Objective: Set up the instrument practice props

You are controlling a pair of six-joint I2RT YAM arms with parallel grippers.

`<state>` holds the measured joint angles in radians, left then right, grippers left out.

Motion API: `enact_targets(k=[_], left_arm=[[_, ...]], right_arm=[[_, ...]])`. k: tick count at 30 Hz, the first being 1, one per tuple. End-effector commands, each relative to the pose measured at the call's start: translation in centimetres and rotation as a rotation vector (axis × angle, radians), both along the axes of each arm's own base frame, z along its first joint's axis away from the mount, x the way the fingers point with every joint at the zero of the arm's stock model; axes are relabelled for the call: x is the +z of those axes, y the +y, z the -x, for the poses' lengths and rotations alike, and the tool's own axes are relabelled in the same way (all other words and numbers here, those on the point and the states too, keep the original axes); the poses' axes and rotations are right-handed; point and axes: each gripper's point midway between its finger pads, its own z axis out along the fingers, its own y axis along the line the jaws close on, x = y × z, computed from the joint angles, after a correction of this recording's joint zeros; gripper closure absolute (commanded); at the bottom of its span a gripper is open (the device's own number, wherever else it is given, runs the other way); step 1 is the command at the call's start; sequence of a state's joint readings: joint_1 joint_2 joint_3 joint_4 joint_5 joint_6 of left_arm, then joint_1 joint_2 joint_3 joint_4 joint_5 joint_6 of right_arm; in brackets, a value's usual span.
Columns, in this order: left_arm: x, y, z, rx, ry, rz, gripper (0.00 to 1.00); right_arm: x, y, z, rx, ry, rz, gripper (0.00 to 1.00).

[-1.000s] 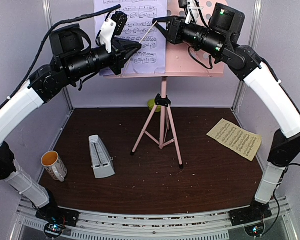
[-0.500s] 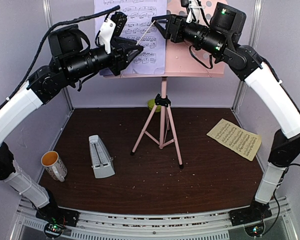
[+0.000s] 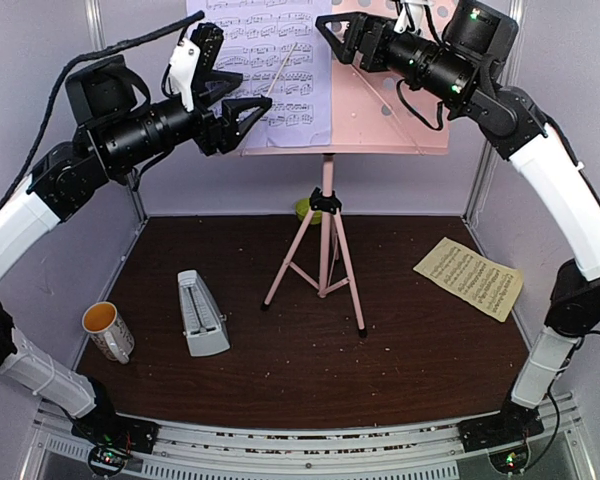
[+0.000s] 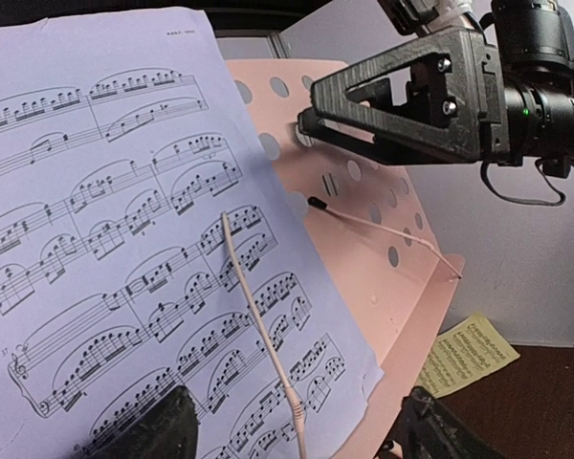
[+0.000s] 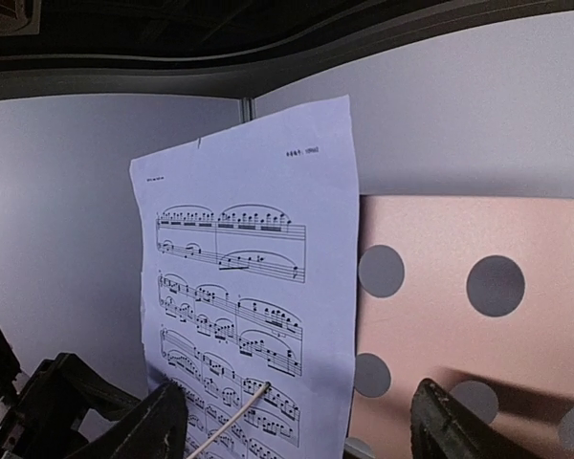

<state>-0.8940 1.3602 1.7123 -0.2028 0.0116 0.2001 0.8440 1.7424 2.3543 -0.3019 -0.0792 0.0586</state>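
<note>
On the dark brown table [image 3: 410, 370] a pink tripod music stand with a perforated desk [image 3: 375, 125] is standing towards the back, and a lavender sheet-music page [image 3: 280, 60] is leaning on the desk's left half. The left gripper [image 4: 297, 411] and right gripper [image 5: 301, 411] are hovering before it, jaws spread, gripping nothing. A pale-yellow sheet-music page [image 3: 470, 277] is lying flat at the right; a small grey pyramid metronome [image 3: 202, 315] is standing at the left.

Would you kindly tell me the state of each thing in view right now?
pink music stand: standing on its tripod, right half of the desk bare.
lavender page: upright on the desk, retaining wire across it.
pale-yellow page: flat on the table, right side.
metronome: on the table, untouched.
mug: upright on the table.
green bowl: mostly hidden behind the stand.
left gripper: open, empty.
right gripper: open, empty.
</note>
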Motion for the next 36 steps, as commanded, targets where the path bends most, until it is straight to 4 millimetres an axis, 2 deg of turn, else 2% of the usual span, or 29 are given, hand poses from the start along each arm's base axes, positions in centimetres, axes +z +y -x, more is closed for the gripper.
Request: enact_targets(k=[1, 5, 8, 11, 13, 15, 19, 22, 26, 31, 34, 36], left_arm=[[1.1, 1.3, 1.4, 0.001, -0.028, 0.015, 0.21], [0.2, 2.2, 2.4, 0.001, -0.022, -0.007, 0.15], [-0.8, 3.0, 3.0, 0.019, -0.012, -0.026, 0.13], [-2.0, 3.6, 3.5, 0.033, 0.008, -0.054, 0.13], [-2.8, 3.8, 3.8, 0.038, 0.016, -0.067, 0.13], [-4.2, 3.4, 4.3, 0.022, 0.033, -0.101, 0.12], [-7.9, 0.8, 5.9, -0.039, 0.041, -0.253, 0.1], [-9.9, -0.5, 6.7, -0.076, 0.054, -0.297, 0.09], [-11.2, -1.4, 7.2, -0.107, 0.08, -0.294, 0.09], [-12.4, -2.0, 7.1, -0.116, 0.104, -0.295, 0.09], [-13.0, -2.4, 7.0, -0.117, 0.114, -0.294, 0.09], [-13.4, -2.7, 6.8, -0.116, 0.121, -0.293, 0.1]], right_arm=[[3.6, -3.2, 2.6, -0.008, -0.047, -0.074, 0.19], [3.7, -4.8, 3.6, -0.024, -0.023, -0.075, 0.17], [2.9, -6.7, 4.3, -0.061, 0.01, -0.072, 0.15], [1.4, -9.1, 4.8, -0.122, 0.063, -0.062, 0.14], [-0.3, -10.5, 5.0, -0.16, 0.121, -0.038, 0.13], [-3.1, -11.5, 4.8, -0.194, 0.201, 0.003, 0.13], [-9.1, -13.9, 5.2, -0.262, 0.346, 0.083, 0.11], [-12.8, -17.4, 6.6, -0.321, 0.435, 0.083, 0.1], [-18.8, -20.9, 8.4, -0.391, 0.565, 0.082, 0.12], [-27.0, -22.5, 10.2, -0.407, 0.755, 0.014, 0.18], [-32.7, -23.1, 9.5, -0.498, 0.857, 0.054, 0.18], [-35.4, -23.0, 8.3, -0.553, 0.91, 0.109, 0.19]])
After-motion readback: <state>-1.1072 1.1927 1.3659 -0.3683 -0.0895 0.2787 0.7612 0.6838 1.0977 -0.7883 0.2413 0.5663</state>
